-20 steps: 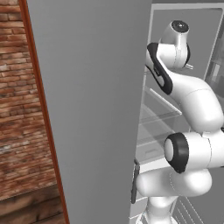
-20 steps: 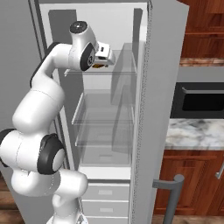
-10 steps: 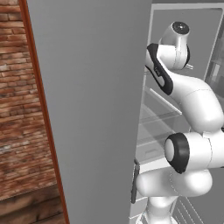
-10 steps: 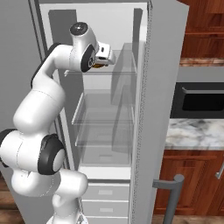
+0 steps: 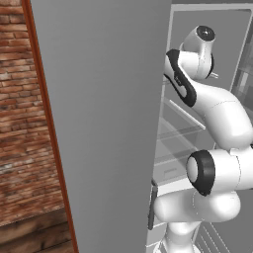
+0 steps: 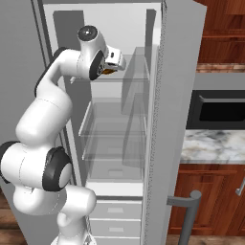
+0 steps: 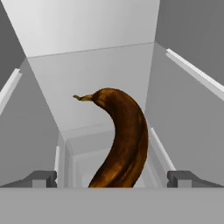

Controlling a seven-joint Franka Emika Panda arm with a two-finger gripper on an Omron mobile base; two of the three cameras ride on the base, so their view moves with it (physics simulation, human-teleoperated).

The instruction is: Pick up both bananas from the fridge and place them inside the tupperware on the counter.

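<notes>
The fridge (image 6: 115,143) stands open, its grey door (image 5: 99,123) swung wide on the right. My gripper (image 6: 116,58) reaches in over the top glass shelf. In the hand view a dark brown banana (image 7: 122,140) with a yellowish stem curves up between the two fingertips (image 7: 43,178) of my gripper (image 7: 112,178), which is open and stands apart from the fruit on both sides. A bit of that banana (image 6: 108,72) shows under the hand in the right base view. The tupperware is out of view. The marble counter (image 6: 215,143) lies to the right of the fridge.
A black microwave (image 6: 220,110) sits above the counter, with reddish-brown cabinets (image 6: 210,201) below. The fridge's right wall (image 6: 172,119) and glass shelves (image 6: 115,139) close in around the arm. A brick wall (image 5: 24,123) stands left of the door.
</notes>
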